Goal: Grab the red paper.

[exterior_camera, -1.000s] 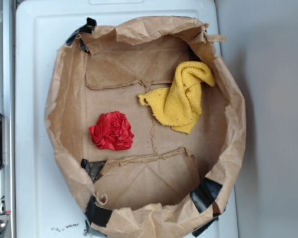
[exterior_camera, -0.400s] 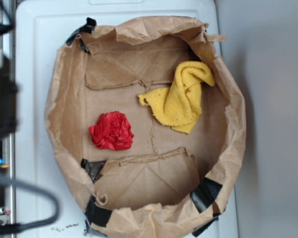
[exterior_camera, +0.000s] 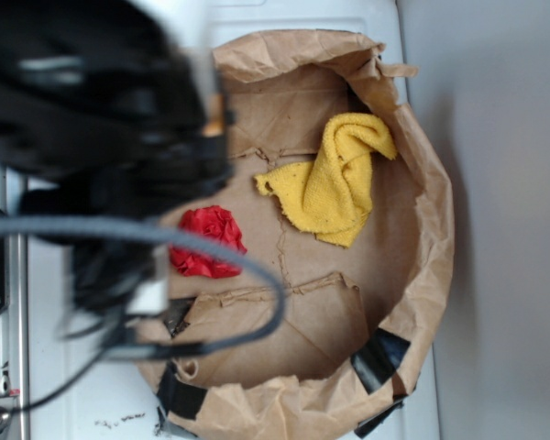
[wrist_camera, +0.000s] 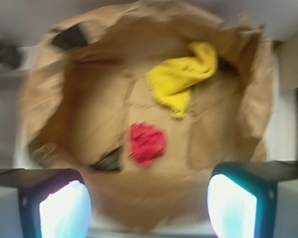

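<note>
Exterior view: brown paper bag (exterior_camera: 422, 275), opened flat into a shallow tray, patched with black tape (exterior_camera: 380, 359) at its rim; it rests on a white surface (exterior_camera: 82, 403). Inside, the red paper (exterior_camera: 211, 243), a crumpled rosette, lies at about 9 o'clock on the bag floor, its left edge hidden by the blurred black arm (exterior_camera: 92, 128) and a looping cable (exterior_camera: 257, 275). Yellow cloth (exterior_camera: 335, 183) lies at 1 o'clock, well apart from the red paper. Fingertips not visible here. Wrist view, blurred: gripper (wrist_camera: 149, 203) spread wide, empty, its two pale pads (wrist_camera: 64, 210) at 7 and 5 o'clock of the frame; red paper (wrist_camera: 148, 144) sits near centre, above the gap between them; yellow cloth (wrist_camera: 181, 79) at 1 o'clock. Handling, by judgement: the wad looks very light, soft and springy, not fragile, likely to compress and skid on the paper floor; best taken across its middle, jaws straddling the whole wad from above.
</note>
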### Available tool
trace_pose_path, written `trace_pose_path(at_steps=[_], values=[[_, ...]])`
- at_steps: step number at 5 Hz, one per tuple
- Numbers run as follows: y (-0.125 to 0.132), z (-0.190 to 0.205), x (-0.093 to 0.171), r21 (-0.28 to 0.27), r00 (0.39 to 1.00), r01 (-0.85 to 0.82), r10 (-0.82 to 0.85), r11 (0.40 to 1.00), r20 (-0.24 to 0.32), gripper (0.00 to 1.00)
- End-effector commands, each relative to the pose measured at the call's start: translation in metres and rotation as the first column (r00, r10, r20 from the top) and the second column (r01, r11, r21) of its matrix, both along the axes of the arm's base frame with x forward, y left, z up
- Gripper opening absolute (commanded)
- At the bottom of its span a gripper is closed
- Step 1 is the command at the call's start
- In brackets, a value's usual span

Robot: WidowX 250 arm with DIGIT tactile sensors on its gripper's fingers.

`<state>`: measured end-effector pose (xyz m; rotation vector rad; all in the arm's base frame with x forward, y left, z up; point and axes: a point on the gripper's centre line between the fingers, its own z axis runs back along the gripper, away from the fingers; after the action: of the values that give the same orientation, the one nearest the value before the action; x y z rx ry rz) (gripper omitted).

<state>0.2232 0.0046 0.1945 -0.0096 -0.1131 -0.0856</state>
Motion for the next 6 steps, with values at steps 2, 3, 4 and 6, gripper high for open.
trace_pose_path(at_steps=[2,3,4,6], values=[[-0.006,-0.095,0.025,-0.024,0.991,0.115,-0.116,0.993,-0.072,1.00],[-0.014,-0.119,0.016,-0.084,0.981,0.155,-0.163,0.984,-0.106,1.00],[-0.023,-0.145,0.017,-0.110,0.976,0.181,-0.192,0.977,-0.105,1.00],[-0.030,-0.165,0.023,-0.101,0.974,0.195,-0.205,0.976,-0.094,0.00]])
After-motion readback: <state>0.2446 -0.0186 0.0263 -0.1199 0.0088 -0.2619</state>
